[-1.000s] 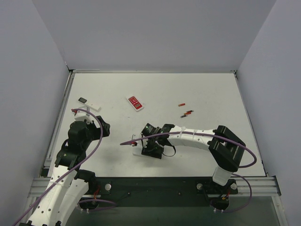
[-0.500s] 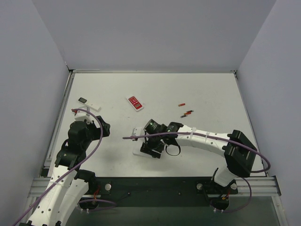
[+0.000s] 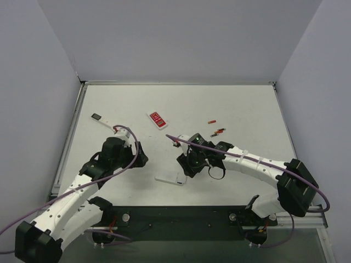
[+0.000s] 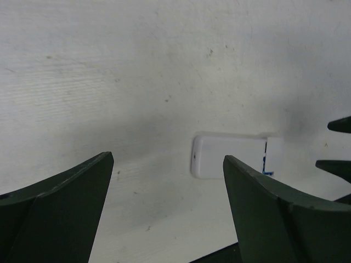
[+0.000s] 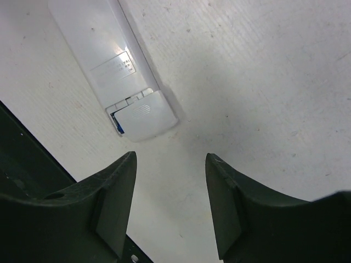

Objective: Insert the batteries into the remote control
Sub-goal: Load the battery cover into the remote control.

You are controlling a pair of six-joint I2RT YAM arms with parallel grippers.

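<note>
The white remote control (image 3: 170,178) lies back-up near the table's front edge. In the right wrist view the remote (image 5: 104,49) has its battery cover (image 5: 145,115) over the compartment, slightly ajar. A sliver of a blue battery (image 5: 116,124) shows at the cover's edge. The left wrist view shows the remote (image 4: 227,158) with a blue edge (image 4: 265,164). My right gripper (image 3: 185,164) (image 5: 171,157) is open and empty, just right of the remote. My left gripper (image 3: 140,159) (image 4: 168,159) is open and empty, to its left.
A red-faced remote (image 3: 158,120) and a slim white stick remote (image 3: 104,119) lie farther back. Two red cells (image 3: 211,121) (image 3: 220,131) and two dark cells (image 3: 214,135) lie at back right. The table's front edge (image 3: 181,205) is close to the remote.
My right gripper has drawn back to the right, off the remote, which now lies uncovered. My left arm has swung forward and right toward the remote.
</note>
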